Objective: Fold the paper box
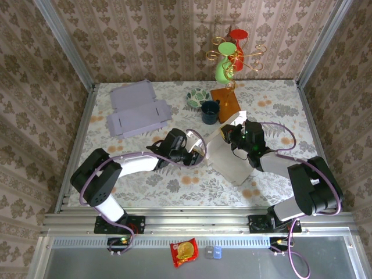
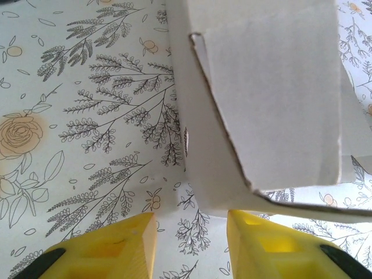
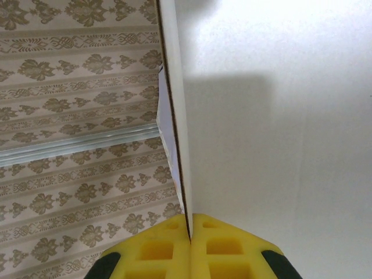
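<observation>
The white paper box stands partly folded in the middle of the flowered tablecloth, between my two grippers. My right gripper is shut on the thin edge of one upright panel. In the right wrist view the yellow fingers pinch that panel of the paper box. My left gripper sits low at the box's left side. In the left wrist view its jaws stand apart over bare cloth, with a flap of the paper box just beyond the fingertips and its lower edge over the right finger.
Flat lavender box blanks lie at the back left. A dark blue cup, a green patterned bowl and an orange-brown block stand behind the box. A wire stand with green and red vases is at the back.
</observation>
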